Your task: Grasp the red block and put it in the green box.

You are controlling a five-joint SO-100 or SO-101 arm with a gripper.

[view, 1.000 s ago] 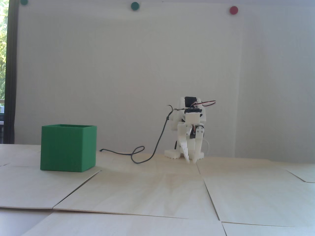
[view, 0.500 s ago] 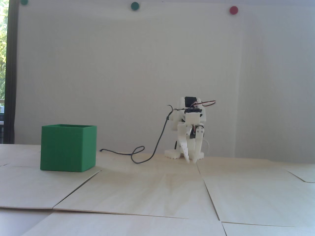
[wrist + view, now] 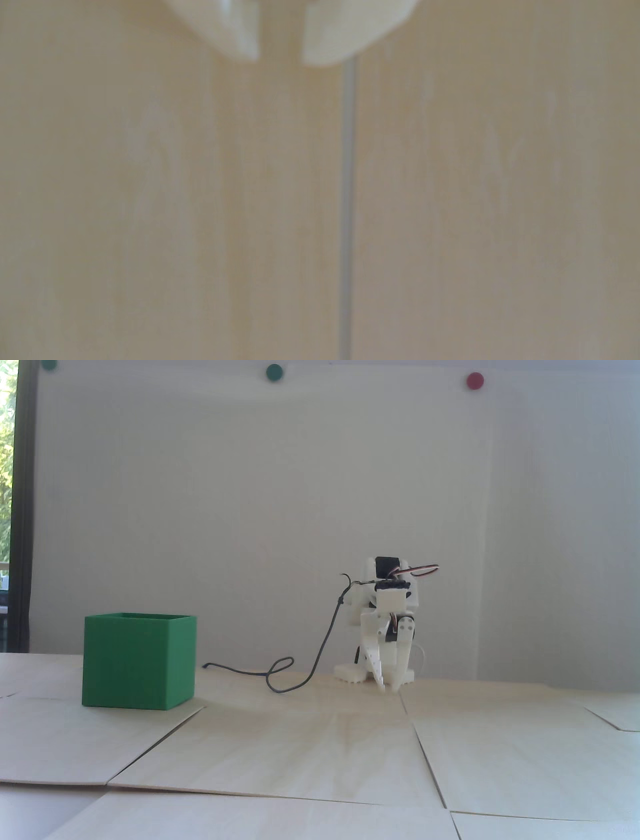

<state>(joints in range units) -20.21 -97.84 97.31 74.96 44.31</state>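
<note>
The white robot arm (image 3: 387, 610) sits folded low at the back of the table (image 3: 320, 750), which is made of pale wooden boards with thin lines between them. Its gripper (image 3: 391, 687) points down at a slant, and the tips are just above the wood or touching it; I cannot tell which. In the wrist view the gripper (image 3: 280, 60) comes in from the top edge, and there is a small gap between its two white fingers (image 3: 242, 38) with nothing in it, so it is a little bit open and holds nothing. A grey line (image 3: 347, 207) between two boards runs down below the tips. The green box (image 3: 137, 660) stands on the table, well apart from the arm, on the left side of the fixed view, with its open top facing up. A dark cable (image 3: 320, 650) hangs from the arm and curls on the table between the arm and the box. I cannot see the red block in either view
</note>
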